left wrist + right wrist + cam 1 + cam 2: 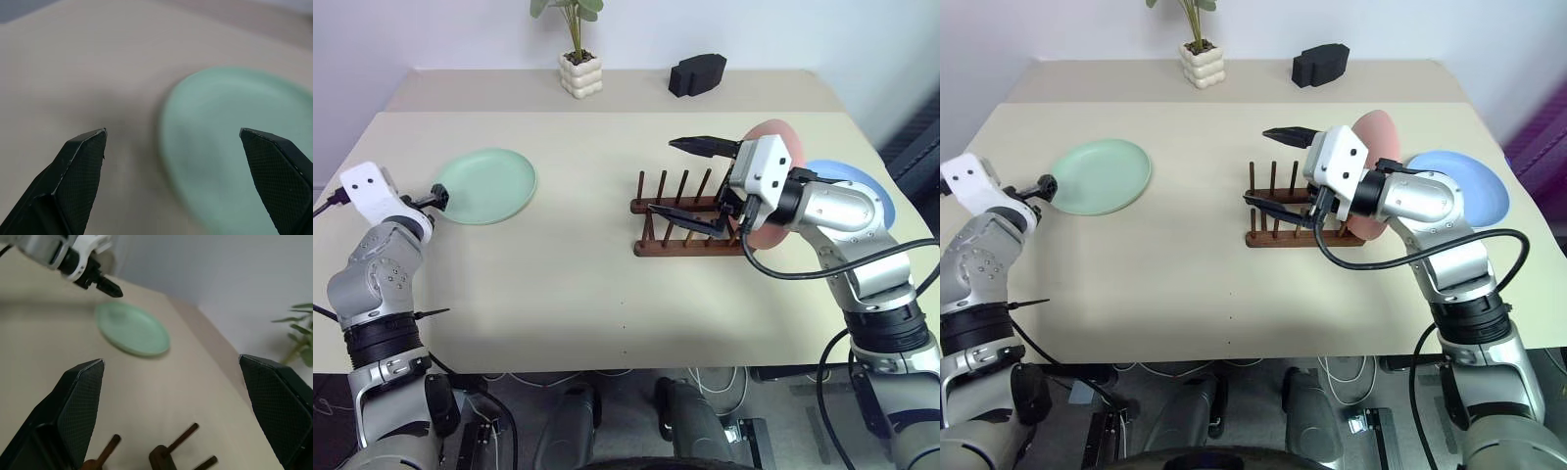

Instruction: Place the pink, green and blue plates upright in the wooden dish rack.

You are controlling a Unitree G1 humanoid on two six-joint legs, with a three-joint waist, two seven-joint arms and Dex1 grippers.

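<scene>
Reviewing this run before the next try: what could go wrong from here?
1. The right gripper, open, hangs over the rack; a low sweep could knock its pegs or the pink plate standing in it.
2. The green plate lies flat; the open left gripper at its rim may push it instead of lifting.

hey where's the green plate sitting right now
In the left eye view the green plate lies flat on the table's left side, just ahead of the open left end effector and well left of the wooden dish rack.
</scene>
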